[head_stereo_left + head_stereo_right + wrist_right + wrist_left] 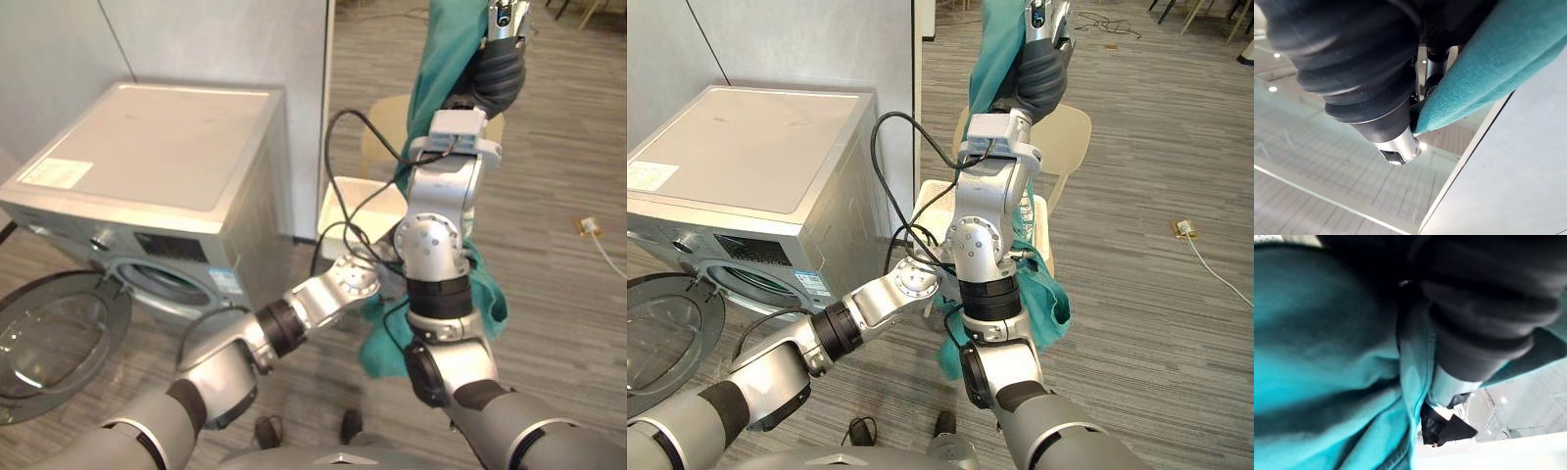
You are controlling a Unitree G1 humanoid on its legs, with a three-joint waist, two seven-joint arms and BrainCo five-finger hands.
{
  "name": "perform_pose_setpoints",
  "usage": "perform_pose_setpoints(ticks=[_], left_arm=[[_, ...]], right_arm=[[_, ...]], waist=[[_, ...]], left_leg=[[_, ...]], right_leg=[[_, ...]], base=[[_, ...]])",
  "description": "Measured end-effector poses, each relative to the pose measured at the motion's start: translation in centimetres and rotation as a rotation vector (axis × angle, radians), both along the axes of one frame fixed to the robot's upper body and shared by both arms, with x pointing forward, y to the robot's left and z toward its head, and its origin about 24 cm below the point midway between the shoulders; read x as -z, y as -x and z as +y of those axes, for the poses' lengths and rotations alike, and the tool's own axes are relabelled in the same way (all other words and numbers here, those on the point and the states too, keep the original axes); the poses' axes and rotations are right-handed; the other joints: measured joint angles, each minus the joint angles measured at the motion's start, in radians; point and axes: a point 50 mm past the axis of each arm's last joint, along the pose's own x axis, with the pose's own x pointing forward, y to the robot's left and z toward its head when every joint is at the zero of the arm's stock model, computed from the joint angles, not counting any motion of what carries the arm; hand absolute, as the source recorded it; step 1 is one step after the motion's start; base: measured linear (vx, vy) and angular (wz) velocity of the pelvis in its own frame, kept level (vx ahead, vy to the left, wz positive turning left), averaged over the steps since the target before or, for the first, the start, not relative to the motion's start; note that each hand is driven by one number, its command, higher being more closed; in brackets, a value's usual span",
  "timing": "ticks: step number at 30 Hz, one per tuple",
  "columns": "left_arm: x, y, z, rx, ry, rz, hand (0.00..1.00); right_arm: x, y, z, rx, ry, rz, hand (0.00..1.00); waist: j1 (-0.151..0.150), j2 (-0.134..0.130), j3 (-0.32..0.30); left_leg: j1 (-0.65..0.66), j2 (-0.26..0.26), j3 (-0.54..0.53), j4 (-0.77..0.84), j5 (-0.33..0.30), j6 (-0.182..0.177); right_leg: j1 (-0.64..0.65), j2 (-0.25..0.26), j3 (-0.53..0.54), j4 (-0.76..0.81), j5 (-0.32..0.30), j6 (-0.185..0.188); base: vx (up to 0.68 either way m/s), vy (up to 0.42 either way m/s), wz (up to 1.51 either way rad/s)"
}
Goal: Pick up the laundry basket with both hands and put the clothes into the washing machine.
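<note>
My right hand [498, 61] is raised high at the top of the eye views, shut on a teal garment [441, 69]. The garment hangs down behind my right forearm to a bunched lower end [1043, 304]. In the right wrist view the cloth [1484, 78] is pinched beside the thumb [1396, 142]. My left arm reaches across to the hanging cloth; its hand [1488, 308] is pressed close against the teal fabric [1327, 357], with the fingers mostly hidden. The white laundry basket [933, 204] sits low behind my arms. The silver washing machine [157, 157] stands at the left.
The washer's round door [49, 338] hangs open toward the lower left, with the drum opening [162, 284] facing forward. A beige chair [1070, 127] stands behind the basket. A grey wall panel [196, 39] backs the machine. A small plug [588, 226] lies on the floor at right.
</note>
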Motion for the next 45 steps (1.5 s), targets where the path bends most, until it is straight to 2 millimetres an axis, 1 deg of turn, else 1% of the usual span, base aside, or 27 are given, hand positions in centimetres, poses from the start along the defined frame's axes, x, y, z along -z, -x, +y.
perform_pose_setpoints(ticks=[4, 10, 13, 14, 15, 16, 17, 20, 22, 24, 27, 29, 30, 31, 33, 34, 36, 37, 39, 40, 42, 45], left_arm=[[0.1, 0.2, -0.1, 0.007, -0.006, -0.001, 1.00], [1.1, 0.6, -0.2, 0.019, -0.032, 0.023, 1.00], [1.4, 0.7, -0.2, 0.025, -0.053, 0.015, 1.00], [1.4, 0.6, -0.1, 0.021, -0.061, 0.010, 1.00], [1.1, 0.6, 0.0, 0.019, -0.046, 0.008, 1.00], [0.8, 0.6, 0.0, 0.020, -0.032, 0.004, 1.00], [0.1, 0.5, 0.1, 0.018, -0.017, -0.025, 1.00], [0.3, 0.4, 0.3, 0.013, -0.020, -0.021, 1.00], [0.1, 0.3, 0.9, 0.007, 0.019, -0.001, 1.00], [-0.3, 0.4, 1.8, 0.006, 0.057, -0.014, 1.00], [0.6, -0.1, 3.5, -0.036, 0.077, 0.019, 1.00], [1.2, -0.6, 5.7, -0.101, 0.116, 0.041, 1.00], [1.3, -0.6, 6.2, -0.117, 0.124, 0.046, 1.00], [1.9, -0.7, 7.3, -0.151, 0.141, 0.065, 1.00], [3.2, -0.6, 9.0, -0.199, 0.146, 0.103, 1.00], [3.6, -0.5, 9.4, -0.210, 0.148, 0.118, 1.00], [4.9, 0.1, 10.7, -0.248, 0.159, 0.159, 1.00], [5.2, 0.2, 11.1, -0.259, 0.160, 0.170, 1.00], [6.0, 0.4, 12.8, -0.317, 0.177, 0.195, 1.00], [6.2, 0.5, 13.2, -0.333, 0.183, 0.202, 1.00], [6.8, 0.8, 14.9, -0.403, 0.203, 0.222, 1.00], [7.3, 1.5, 16.9, -0.481, 0.239, 0.228, 1.00]], right_arm=[[0.2, 0.2, 0.0, 0.002, -0.007, -0.003, 1.00], [1.6, 0.9, -0.4, 0.004, -0.027, 0.019, 1.00], [2.2, 1.7, -0.7, 0.002, -0.037, 0.012, 1.00], [2.7, 2.0, -0.9, 0.006, -0.035, 0.015, 1.00], [3.6, 2.1, -1.1, 0.015, -0.029, 0.036, 1.00], [4.2, 2.1, -1.3, 0.021, -0.028, 0.057, 0.00], [5.3, 2.1, -1.5, 0.026, -0.040, 0.105, 0.00], [6.0, 2.5, -1.9, 0.037, -0.068, 0.117, 0.00], [6.8, 3.1, -2.4, 0.071, -0.050, 0.136, 0.00], [8.2, 3.8, -3.2, 0.118, -0.028, 0.179, 0.00], [9.0, 5.1, -4.4, 0.213, 0.016, 0.202, 0.00], [10.4, 5.9, -6.0, 0.305, 0.024, 0.262, 0.00], [10.7, 6.2, -6.5, 0.332, 0.027, 0.274, 0.00], [11.1, 6.8, -7.3, 0.369, 0.022, 0.290, 0.00], [11.6, 7.4, -8.0, 0.407, 0.020, 0.312, 0.00], [11.8, 7.5, -8.2, 0.415, 0.022, 0.321, 0.00], [12.6, 7.9, -8.6, 0.443, 0.052, 0.364, 0.00], [12.8, 8.0, -8.6, 0.447, 0.063, 0.374, 0.00], [13.6, 8.4, -8.9, 0.456, 0.087, 0.405, 0.00], [13.9, 8.6, -9.0, 0.459, 0.093, 0.417, 0.00], [15.5, 9.4, -9.3, 0.457, 0.133, 0.493, 0.00], [17.4, 10.1, -9.4, 0.432, 0.185, 0.589, 0.00]], waist=[[-0.002, -0.006, 0.004], [-0.005, -0.016, 0.006], [-0.004, -0.026, 0.007], [-0.004, -0.031, 0.007], [-0.003, -0.036, 0.007], [-0.001, -0.039, 0.006], [0.000, -0.041, 0.006], [0.004, -0.042, 0.006], [0.008, -0.042, 0.006], [0.012, -0.042, 0.006], [0.012, -0.043, 0.005], [0.012, -0.043, 0.005], [0.012, -0.043, 0.005], [0.012, -0.042, 0.005], [0.010, -0.042, 0.005], [0.011, -0.042, 0.004], [0.012, -0.041, 0.004], [0.013, -0.041, 0.004], [0.020, -0.041, 0.003], [0.023, -0.041, 0.001], [0.028, -0.040, -0.020], [0.029, -0.040, -0.036]], left_leg=[[0.000, 0.000, -0.001, 0.000, 0.000, 0.000], [0.000, 0.000, -0.002, 0.000, 0.000, 0.000], [0.000, 0.001, -0.002, 0.000, 0.000, 0.000], [0.001, 0.001, -0.002, 0.000, 0.000, 0.000], [0.001, 0.001, -0.002, 0.000, 0.000, 0.000], [0.001, 0.001, -0.002, 0.000, 0.000, 0.000], [0.002, 0.001, -0.002, 0.000, 0.000, 0.000], [0.003, 0.001, -0.002, 0.000, 0.001, 0.001], [0.003, 0.002, -0.002, 0.000, 0.001, 0.001], [0.003, 0.002, -0.002, 0.000, 0.001, 0.001], [0.004, 0.002, -0.002, 0.000, 0.001, 0.001], [0.006, 0.002, -0.002, 0.000, 0.001, 0.002], [0.006, 0.002, -0.002, 0.000, 0.001, 0.002], [0.006, 0.002, -0.002, 0.000, 0.001, 0.002], [0.008, 0.002, 0.001, -0.001, 0.000, 0.002], [0.008, 0.002, 0.002, -0.003, 0.000, 0.001], [0.009, 0.002, 0.002, -0.005, -0.013, -0.005], [0.011, 0.002, 0.003, -0.005, -0.016, -0.006], [0.017, 0.002, 0.006, -0.005, -0.020, -0.006], [0.018, 0.002, 0.008, -0.005, -0.021, -0.006], [0.019, 0.002, 0.009, -0.005, -0.019, -0.003], [0.021, 0.001, 0.009, -0.002, -0.019, -0.002]], right_leg=[[0.002, 0.000, -0.002, 0.000, 0.000, 0.000], [0.005, 0.000, -0.008, 0.001, 0.003, -0.004], [0.005, 0.001, -0.008, 0.001, 0.003, -0.005], [0.006, 0.001, -0.008, 0.001, 0.004, -0.005], [0.006, 0.001, -0.008, 0.003, 0.004, -0.005], [0.006, 0.001, -0.008, 0.003, 0.004, -0.005], [0.006, 0.001, -0.008, 0.003, 0.004, -0.005], [0.007, 0.001, -0.007, 0.003, 0.004, -0.005], [0.007, 0.003, -0.007, 0.003, 0.004, -0.005], [0.008, 0.003, -0.007, 0.005, 0.004, -0.005], [0.008, 0.003, -0.003, 0.006, 0.004, -0.005], [0.008, 0.004, 0.001, 0.006, 0.004, -0.005], [0.008, 0.004, 0.001, 0.006, 0.004, -0.005], [0.008, 0.004, 0.003, 0.006, 0.004, -0.005], [0.007, 0.004, 0.007, 0.003, 0.003, -0.004], [0.007, 0.004, 0.008, 0.002, 0.003, -0.004], [0.005, 0.005, 0.015, 0.000, 0.003, -0.004], [0.006, 0.005, 0.016, 0.000, 0.003, -0.004], [0.007, 0.006, 0.031, 0.001, 0.003, -0.004], [0.007, 0.006, 0.033, 0.001, 0.003, -0.004], [0.007, 0.006, 0.035, 0.003, 0.003, -0.004], [0.009, 0.005, 0.037, 0.006, 0.007, -0.008]], base=[[0.01, 0.004, 0.00], [0.01, 0.007, 0.02], [0.00, 0.000, 0.00], [0.00, 0.000, 0.00], [0.00, 0.000, 0.00], [0.00, 0.000, 0.00], [0.00, 0.000, 0.00], [0.00, 0.000, 0.00], [0.00, 0.000, 0.00], [0.00, 0.000, 0.00], [0.00, 0.000, 0.00], [0.00, 0.000, 0.00], [0.00, 0.000, 0.00], [0.00, 0.000, 0.00], [0.00, 0.000, -0.05], [0.00, 0.000, -0.03], [0.01, 0.012, -0.05], [0.01, 0.023, -0.09], [0.02, 0.021, -0.12], [0.03, 0.017, -0.12], [0.05, 0.010, -0.05], [0.06, 0.013, -0.02]])
